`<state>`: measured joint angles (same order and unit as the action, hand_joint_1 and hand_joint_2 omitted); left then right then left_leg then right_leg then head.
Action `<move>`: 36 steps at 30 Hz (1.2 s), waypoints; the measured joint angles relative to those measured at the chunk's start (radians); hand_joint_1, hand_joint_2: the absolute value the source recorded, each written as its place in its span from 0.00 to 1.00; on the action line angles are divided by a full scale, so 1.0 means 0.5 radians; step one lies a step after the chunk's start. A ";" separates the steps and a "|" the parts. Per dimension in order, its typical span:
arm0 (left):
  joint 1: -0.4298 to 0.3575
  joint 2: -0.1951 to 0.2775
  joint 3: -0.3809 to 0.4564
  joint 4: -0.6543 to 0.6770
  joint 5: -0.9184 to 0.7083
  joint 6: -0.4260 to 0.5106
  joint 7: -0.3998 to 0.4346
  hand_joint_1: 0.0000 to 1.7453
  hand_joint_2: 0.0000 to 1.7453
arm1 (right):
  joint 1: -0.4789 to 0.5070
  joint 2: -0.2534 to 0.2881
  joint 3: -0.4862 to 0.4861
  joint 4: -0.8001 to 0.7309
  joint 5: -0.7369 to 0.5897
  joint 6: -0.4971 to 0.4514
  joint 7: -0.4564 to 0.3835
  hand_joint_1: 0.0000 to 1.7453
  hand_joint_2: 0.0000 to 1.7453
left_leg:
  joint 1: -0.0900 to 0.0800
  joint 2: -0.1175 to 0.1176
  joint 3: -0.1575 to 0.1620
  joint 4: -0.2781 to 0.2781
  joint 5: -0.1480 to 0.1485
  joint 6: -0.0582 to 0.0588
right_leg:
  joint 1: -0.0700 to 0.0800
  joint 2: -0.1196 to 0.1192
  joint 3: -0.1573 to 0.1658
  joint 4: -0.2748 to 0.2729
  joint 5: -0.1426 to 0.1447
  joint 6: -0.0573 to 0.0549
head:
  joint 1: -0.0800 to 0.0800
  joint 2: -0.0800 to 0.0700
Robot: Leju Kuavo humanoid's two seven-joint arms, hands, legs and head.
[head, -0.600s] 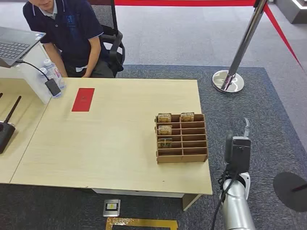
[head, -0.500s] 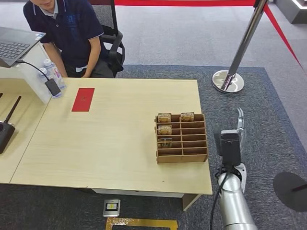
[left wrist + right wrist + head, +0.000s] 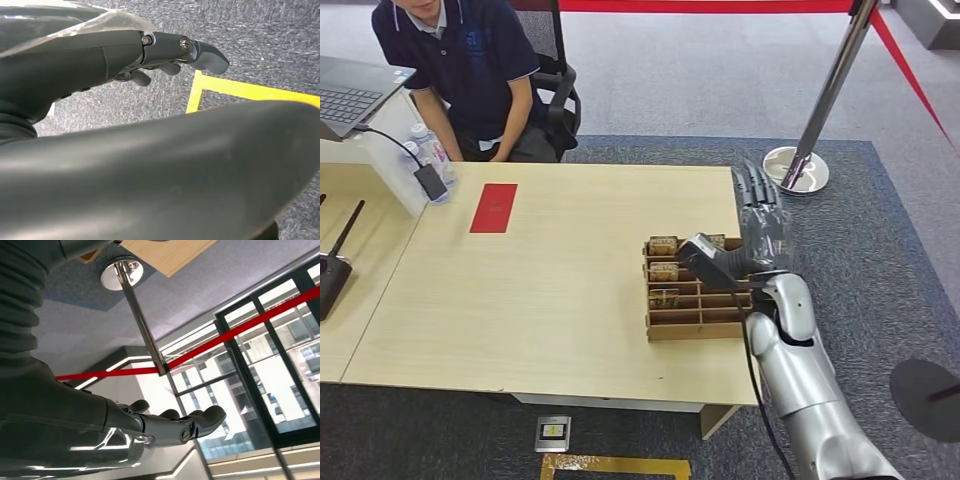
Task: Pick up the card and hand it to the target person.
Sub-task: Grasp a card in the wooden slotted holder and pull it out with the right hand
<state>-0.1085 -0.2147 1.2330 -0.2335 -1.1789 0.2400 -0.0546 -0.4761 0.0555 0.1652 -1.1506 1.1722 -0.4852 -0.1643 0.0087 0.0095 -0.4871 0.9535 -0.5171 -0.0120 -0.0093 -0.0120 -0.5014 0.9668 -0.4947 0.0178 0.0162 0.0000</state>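
The right robot hand (image 3: 761, 225) hung open and empty above the wooden card rack (image 3: 699, 288); no card was picked yet, so grasping and handing over remained.

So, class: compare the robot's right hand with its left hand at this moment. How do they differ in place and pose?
The right hand is raised beside the wooden card rack at the table's right end, fingers extended upward; the left hand hangs low above grey carpet near a yellow floor line. The right hand is spread; the left hand's fingers lie straight, close together. Both hold nothing.
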 joint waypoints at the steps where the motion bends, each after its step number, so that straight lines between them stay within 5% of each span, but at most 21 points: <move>1: 0.000 0.001 -0.004 0.000 0.000 -0.001 0.000 0.00 0.00 | -0.051 -0.009 0.039 0.065 0.039 0.011 0.027 0.00 1.00 | 0.000 0.000 0.000 0.000 0.001 0.000 | 0.000 0.000 0.000 0.000 0.000 0.000 | 0.000 0.000; 7: -0.001 0.003 -0.023 0.000 -0.008 -0.002 0.000 0.00 0.00 | -0.285 -0.019 0.202 0.466 0.063 0.011 0.081 0.00 1.00 | 0.000 -0.001 0.000 0.000 0.002 0.000 | 0.000 0.000 0.000 0.001 0.001 0.000 | 0.000 0.000; 16: 0.001 0.015 -0.039 0.000 -0.035 -0.001 0.069 0.00 0.00 | -0.355 -0.012 0.251 0.755 0.005 -0.037 0.162 0.00 1.00 | 0.000 -0.001 -0.001 0.000 0.002 0.000 | 0.000 0.000 -0.001 0.000 0.001 0.000 | 0.000 0.000; 36: 0.004 0.030 -0.045 0.000 -0.053 -0.017 0.068 0.00 0.00 | -0.257 -0.073 0.250 0.644 0.095 -0.052 0.204 0.00 1.00 | 0.000 -0.001 0.000 0.000 0.002 0.000 | 0.000 0.000 0.000 0.000 0.001 0.000 | 0.000 0.000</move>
<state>-0.1066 -0.1996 1.2104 -0.2335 -1.2053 0.2316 -0.0207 -0.6045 0.0192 0.2903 -0.8286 1.2197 -0.5112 -0.0622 0.0087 0.0092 -0.4869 0.9537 -0.5162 -0.0119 -0.0092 -0.0120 -0.5016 0.9668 -0.4942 0.0179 0.0161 0.0000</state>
